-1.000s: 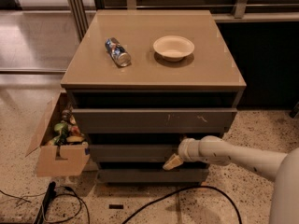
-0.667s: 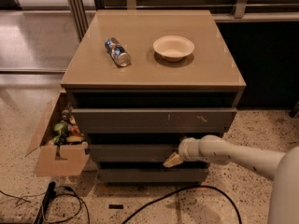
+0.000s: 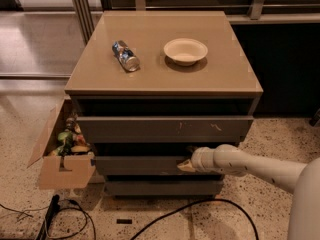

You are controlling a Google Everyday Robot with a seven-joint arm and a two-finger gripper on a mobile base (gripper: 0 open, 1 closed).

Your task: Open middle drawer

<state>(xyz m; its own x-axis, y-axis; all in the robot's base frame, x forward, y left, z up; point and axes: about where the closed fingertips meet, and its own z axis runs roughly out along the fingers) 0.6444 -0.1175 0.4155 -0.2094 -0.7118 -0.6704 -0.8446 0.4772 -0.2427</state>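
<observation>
The middle drawer (image 3: 140, 165) is a wide grey-brown plain front, second of three in the cabinet, standing slightly out from the bottom front. My gripper (image 3: 187, 165) is at the right part of its top edge, at the end of my white arm that reaches in from the lower right. The top drawer front (image 3: 165, 129) above it has small red and white scuffs. The bottom drawer (image 3: 162, 187) sits further back.
A crushed can (image 3: 125, 55) and a white bowl (image 3: 185, 50) lie on the cabinet top (image 3: 225, 79). An open cardboard box (image 3: 62, 156) with snacks stands at the left. Black cables (image 3: 165, 216) run over the floor in front.
The gripper stays at the middle drawer's top edge. The drawer front has come out a little toward the camera.
</observation>
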